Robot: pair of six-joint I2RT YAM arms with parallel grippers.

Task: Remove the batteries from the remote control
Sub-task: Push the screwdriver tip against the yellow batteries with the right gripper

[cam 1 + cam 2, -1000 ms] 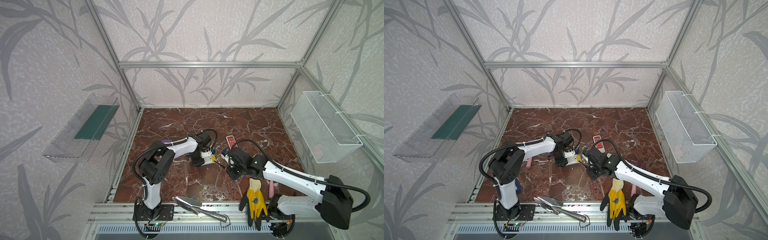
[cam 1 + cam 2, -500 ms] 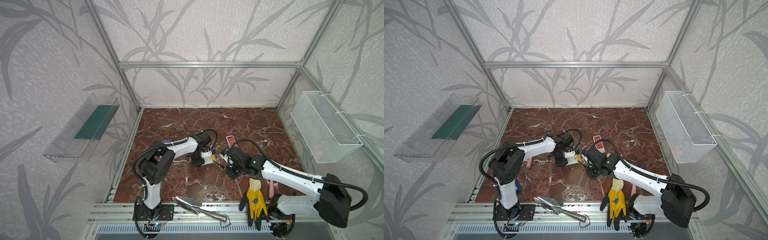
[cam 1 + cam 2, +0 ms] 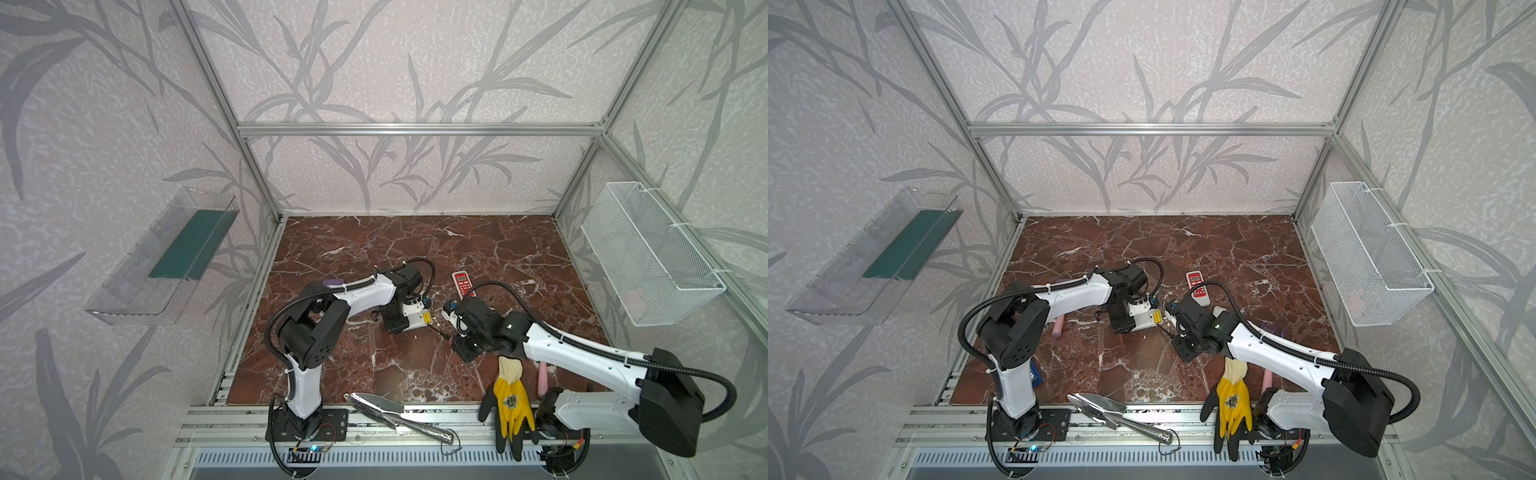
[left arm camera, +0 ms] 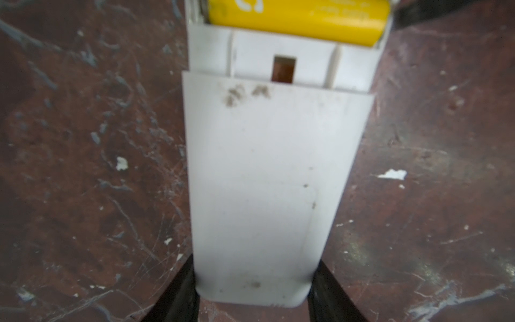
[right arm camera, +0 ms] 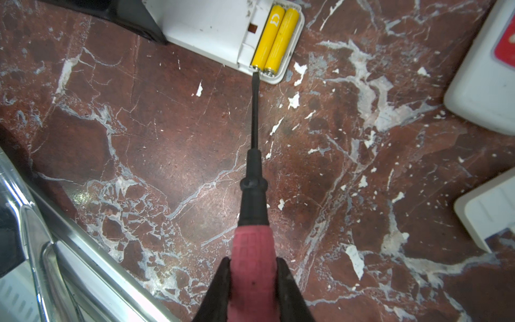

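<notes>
The left pincer (image 4: 253, 267) pinches the white remote (image 4: 259, 181) by its long sides, and the remote rests on the marble bench (image 3: 374, 365). The right pincer (image 5: 252, 264) is clamped on the pink handle of a screwdriver (image 5: 254, 178). The screwdriver's tip sits at the end of one of two yellow batteries (image 5: 274, 41). They lie side by side in the open compartment, at the remote's 3 o'clock end in both top views. A red-faced remote (image 3: 463, 283) lies at 12 o'clock from the right pincer.
</notes>
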